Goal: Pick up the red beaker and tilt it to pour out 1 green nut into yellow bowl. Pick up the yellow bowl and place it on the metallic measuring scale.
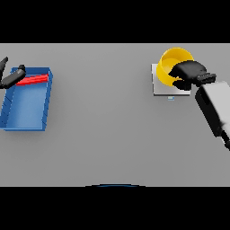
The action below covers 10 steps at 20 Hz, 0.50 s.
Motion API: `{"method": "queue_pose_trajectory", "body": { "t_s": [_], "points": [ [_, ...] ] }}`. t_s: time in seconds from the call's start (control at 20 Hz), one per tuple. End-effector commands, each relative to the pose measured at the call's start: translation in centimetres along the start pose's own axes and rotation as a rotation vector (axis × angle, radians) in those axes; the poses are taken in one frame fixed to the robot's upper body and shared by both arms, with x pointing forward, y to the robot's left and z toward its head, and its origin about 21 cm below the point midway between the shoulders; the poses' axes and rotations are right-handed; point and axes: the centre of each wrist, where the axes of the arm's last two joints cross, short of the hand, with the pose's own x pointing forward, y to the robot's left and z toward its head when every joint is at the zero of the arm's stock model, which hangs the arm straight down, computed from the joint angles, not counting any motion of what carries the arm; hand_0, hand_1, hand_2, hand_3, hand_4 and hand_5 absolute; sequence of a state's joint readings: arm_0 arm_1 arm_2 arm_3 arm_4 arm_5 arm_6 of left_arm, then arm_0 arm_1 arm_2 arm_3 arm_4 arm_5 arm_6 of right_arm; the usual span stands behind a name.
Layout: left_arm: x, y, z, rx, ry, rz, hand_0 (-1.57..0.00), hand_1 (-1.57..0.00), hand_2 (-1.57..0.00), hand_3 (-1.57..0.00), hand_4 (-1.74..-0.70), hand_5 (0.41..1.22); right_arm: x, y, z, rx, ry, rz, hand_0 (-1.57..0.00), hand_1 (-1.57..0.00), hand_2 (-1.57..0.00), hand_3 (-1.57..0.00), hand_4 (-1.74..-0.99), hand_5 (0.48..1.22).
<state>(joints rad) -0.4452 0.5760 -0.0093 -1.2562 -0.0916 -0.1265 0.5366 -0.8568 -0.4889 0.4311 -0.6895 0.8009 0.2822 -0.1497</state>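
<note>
On the metallic measuring scale (162, 85) at the table's (108, 134) far right sits the yellow bowl (173, 63), the right hand (191, 72) curled over its near rim. It looks light, rigid and smooth, best pinched at the rim. Far left, the left hand (12, 77), fingers straight, is near the red beaker (36, 80) lying in a blue tray (27, 105).

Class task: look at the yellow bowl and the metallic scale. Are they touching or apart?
Cannot tell. In the head view the yellow bowl overlaps the metallic scale with the right hand gripping its rim, but from above no contact or gap shows.
</note>
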Motion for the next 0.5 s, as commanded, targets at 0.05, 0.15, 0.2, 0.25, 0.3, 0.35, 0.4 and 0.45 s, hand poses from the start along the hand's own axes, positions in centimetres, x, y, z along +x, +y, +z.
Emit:
{"method": "queue_pose_trajectory", "body": {
  "t_s": [0.05, 0.15, 0.2, 0.25, 0.3, 0.35, 0.4, 0.45],
  "points": [
    [-0.01, 0.29, 0.13, 0.006, -0.003, 0.003, 0.0, 0.0, 0.0, 0.0, -0.83, 0.771, -0.02, -0.05, 0.04, 0.004, -0.002, -0.041, -1.15, -0.96, -0.85, -0.69, -1.559, 1.014],
    [0.13, -0.23, 0.19, -0.009, -0.008, 0.014, 0.0, 0.0, 0.0, 0.0, -0.84, 0.764, 0.16, 0.26, -0.11, 0.015, 0.0, -0.062, -0.76, -0.67, -0.58, -0.48, -1.513, 0.923],
    [-0.16, -0.04, 0.32, -0.008, -0.011, 0.014, 0.0, 0.0, 0.0, 0.0, -0.84, 0.764, -0.09, 0.14, -0.05, 0.02, 0.004, -0.071, -0.61, -0.56, -0.47, -0.39, -1.496, 0.89],
    [-0.18, 0.03, 0.22, -0.002, -0.004, 0.013, 0.0, 0.0, 0.0, 0.0, -0.84, 0.76, -0.22, -0.11, 0.09, 0.022, 0.0, -0.08, -0.48, -0.46, -0.38, -0.32, -1.485, 0.863],
    [0.3, 0.07, 0.29, -0.004, -0.007, 0.008, 0.0, 0.0, 0.0, 0.0, -0.83, 0.754, -0.22, -0.06, 0.07, 0.028, -0.003, -0.076, -0.39, -0.38, -0.3, -0.26, -1.476, 0.847],
    [0.29, -0.14, 0.21, -0.006, -0.01, 0.009, 0.0, 0.0, 0.0, 0.0, -0.83, 0.749, -0.03, 0.27, -0.05, 0.035, 0.002, -0.072, -0.31, -0.3, -0.24, -0.21, -1.461, 0.833],
    [0.29, -0.14, 0.17, -0.004, -0.005, 0.012, 0.0, 0.0, 0.0, 0.0, -0.83, 0.75, -0.27, -0.12, 0.12, 0.044, 0.006, -0.056, -0.25, -0.24, -0.19, -0.16, -1.448, 0.824],
    [0.42, 0.09, 0.19, -0.003, -0.006, 0.012, 0.0, 0.0, 0.0, 0.0, -0.83, 0.752, -0.19, -0.03, 0.09, 0.052, 0.002, -0.045, -0.2, -0.19, -0.15, -0.13, -1.435, 0.817]
  ]
}}
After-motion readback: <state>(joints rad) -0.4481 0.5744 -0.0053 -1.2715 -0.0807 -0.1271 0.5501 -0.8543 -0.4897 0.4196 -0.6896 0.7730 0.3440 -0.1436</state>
